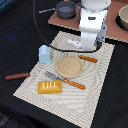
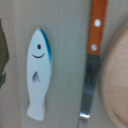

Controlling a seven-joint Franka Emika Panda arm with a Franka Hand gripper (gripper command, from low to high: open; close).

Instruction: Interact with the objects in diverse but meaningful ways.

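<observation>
Beige placemat (image 1: 92, 90) on dark table (image 1: 15, 30), wooden board (image 1: 115, 32) behind, gripper state hidden by arm

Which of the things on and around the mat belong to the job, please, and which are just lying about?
Belonging to the job: bread loaf, blue carton block, sausage stick, white-and-blue fish.

Just lying about: grey pot, wooden plate, wooden-handled knife, wooden-handled fork, placemat.

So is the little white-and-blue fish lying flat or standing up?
Lying flat: the wrist view shows the fish face-up on the placemat, smile and fin marking visible, beside the knife.
</observation>
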